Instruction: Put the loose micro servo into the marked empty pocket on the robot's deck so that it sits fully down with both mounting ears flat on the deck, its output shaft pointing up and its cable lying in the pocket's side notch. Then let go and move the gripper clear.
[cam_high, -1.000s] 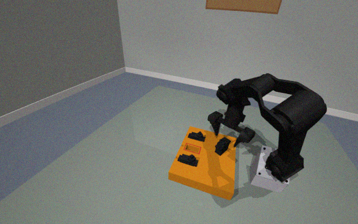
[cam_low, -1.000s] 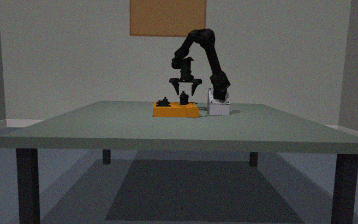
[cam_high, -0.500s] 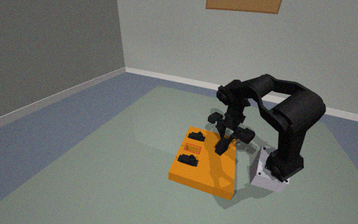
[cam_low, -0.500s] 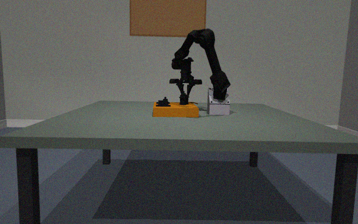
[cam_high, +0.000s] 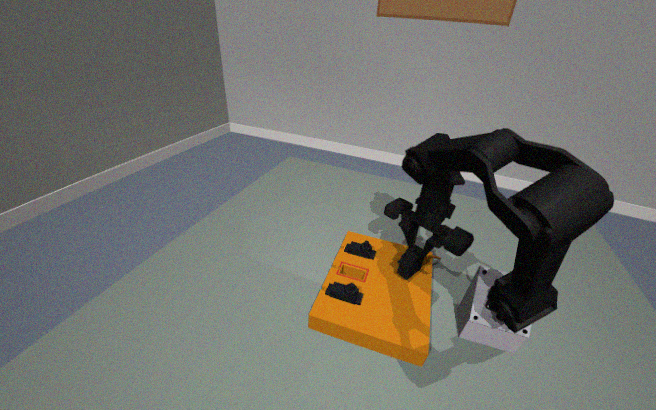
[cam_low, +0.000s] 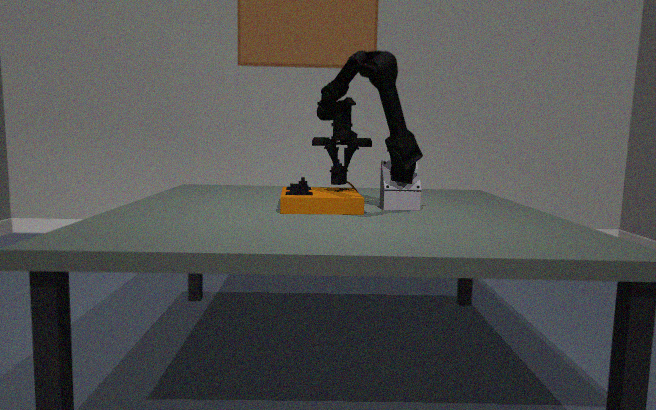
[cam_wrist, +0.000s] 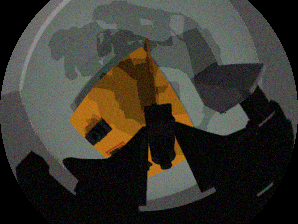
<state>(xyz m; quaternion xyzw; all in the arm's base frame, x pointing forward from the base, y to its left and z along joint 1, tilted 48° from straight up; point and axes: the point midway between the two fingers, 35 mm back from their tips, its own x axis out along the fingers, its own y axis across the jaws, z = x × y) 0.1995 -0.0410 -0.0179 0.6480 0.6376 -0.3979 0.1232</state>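
Observation:
The loose micro servo (cam_high: 411, 262) (cam_low: 339, 176) (cam_wrist: 160, 137) is a small black block at the far right part of the orange deck (cam_high: 380, 315) (cam_low: 322, 202) (cam_wrist: 120, 92). My gripper (cam_high: 416, 256) (cam_low: 339, 172) (cam_wrist: 160, 127) is shut on it from above, and it seems to sit just above the deck surface. Its thin cable trails off toward the deck's far edge. The empty pocket (cam_high: 353, 271), outlined in red, lies to the left between two seated black servos (cam_high: 360, 249) (cam_high: 344, 292).
The arm's grey base block (cam_high: 487, 325) (cam_low: 400, 197) stands right of the deck on the green table (cam_high: 200, 300) (cam_low: 200, 225). The seated servos (cam_low: 299, 187) stick up from the deck's left side.

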